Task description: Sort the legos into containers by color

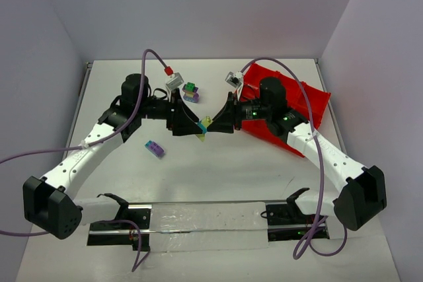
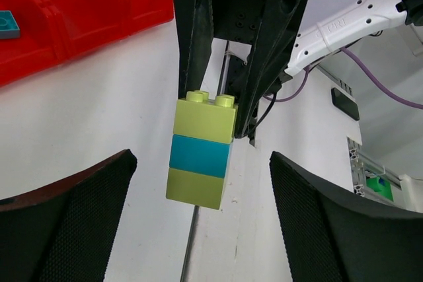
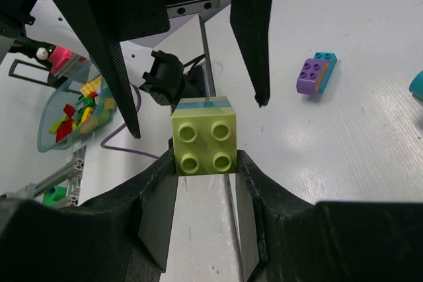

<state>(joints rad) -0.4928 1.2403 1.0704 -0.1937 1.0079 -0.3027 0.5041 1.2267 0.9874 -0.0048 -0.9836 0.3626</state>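
Note:
A stack of three legos [image 1: 203, 125], yellow-green, teal, yellow-green, hangs above the middle of the table between both grippers. My right gripper [image 3: 205, 160] is shut on the stack's [image 3: 205, 136] studded top brick. My left gripper [image 2: 201, 158] is open around the stack's [image 2: 201, 150] other end, with a gap on each side. The red tray of containers [image 1: 310, 105] lies at the right behind the right arm; a teal brick [image 2: 8, 24] lies in one compartment [image 2: 86, 11]. A purple-and-teal brick [image 1: 154, 148] rests on the table at the left, and a green-purple clump [image 1: 191, 92] farther back.
Both arms meet over the table's centre, cables looping above them. A metal rail with white padding [image 1: 205, 219] runs along the near edge. A clear bowl of mixed bricks [image 3: 73, 110] sits beyond the table. Walls close in the left, back and right.

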